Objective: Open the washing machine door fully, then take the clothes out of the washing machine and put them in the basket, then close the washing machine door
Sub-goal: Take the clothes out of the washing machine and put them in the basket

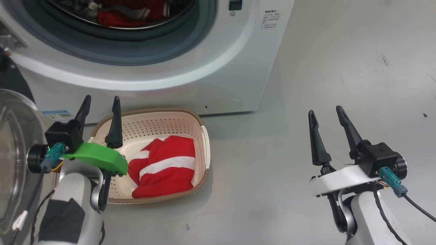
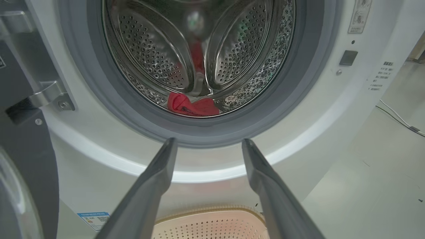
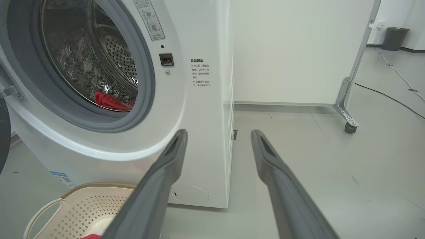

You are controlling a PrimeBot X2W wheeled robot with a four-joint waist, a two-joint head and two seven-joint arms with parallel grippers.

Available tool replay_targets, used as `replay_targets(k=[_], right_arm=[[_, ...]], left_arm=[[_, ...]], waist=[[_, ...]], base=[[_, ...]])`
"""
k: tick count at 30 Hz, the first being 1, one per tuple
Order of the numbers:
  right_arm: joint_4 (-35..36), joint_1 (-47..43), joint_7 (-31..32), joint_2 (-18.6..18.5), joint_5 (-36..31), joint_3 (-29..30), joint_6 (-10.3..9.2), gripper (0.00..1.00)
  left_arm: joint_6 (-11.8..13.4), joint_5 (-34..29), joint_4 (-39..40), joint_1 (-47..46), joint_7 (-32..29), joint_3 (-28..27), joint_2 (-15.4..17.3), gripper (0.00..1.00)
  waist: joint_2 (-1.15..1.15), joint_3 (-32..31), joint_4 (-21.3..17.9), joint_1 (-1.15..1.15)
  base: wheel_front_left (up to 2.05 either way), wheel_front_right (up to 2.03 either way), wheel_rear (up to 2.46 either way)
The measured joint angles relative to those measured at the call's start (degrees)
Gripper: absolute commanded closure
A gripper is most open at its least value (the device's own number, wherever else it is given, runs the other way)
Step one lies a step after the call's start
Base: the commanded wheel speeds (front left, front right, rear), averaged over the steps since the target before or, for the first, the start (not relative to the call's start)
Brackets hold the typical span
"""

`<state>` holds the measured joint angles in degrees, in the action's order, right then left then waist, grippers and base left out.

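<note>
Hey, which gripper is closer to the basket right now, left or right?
Left. The left gripper is open over the left edge of the basket. The right gripper is open well off to its right, above the floor.

Head camera looks down; wrist cameras share the washing machine (image 2: 99,149).

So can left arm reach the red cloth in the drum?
Probably yes: door swung aside, left gripper open and facing the drum mouth, nothing between it and the red cloth.
</note>
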<state>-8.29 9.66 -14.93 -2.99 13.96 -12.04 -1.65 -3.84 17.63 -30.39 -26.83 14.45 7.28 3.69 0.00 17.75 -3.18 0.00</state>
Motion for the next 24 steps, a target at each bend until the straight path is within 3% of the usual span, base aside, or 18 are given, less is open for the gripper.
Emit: replay_targets(k=[24], right_arm=[[-1.2,-10.8,0.0,0.4,-0.3,1.5,0.05,0.0]], left_arm=[[1.5,-3.1,12.3,21.6,0.0,2.5,0.0,0.0]], waist=[[0.0,-14.0,4.4,0.0]], base=[[0.0,0.0,0.0]])
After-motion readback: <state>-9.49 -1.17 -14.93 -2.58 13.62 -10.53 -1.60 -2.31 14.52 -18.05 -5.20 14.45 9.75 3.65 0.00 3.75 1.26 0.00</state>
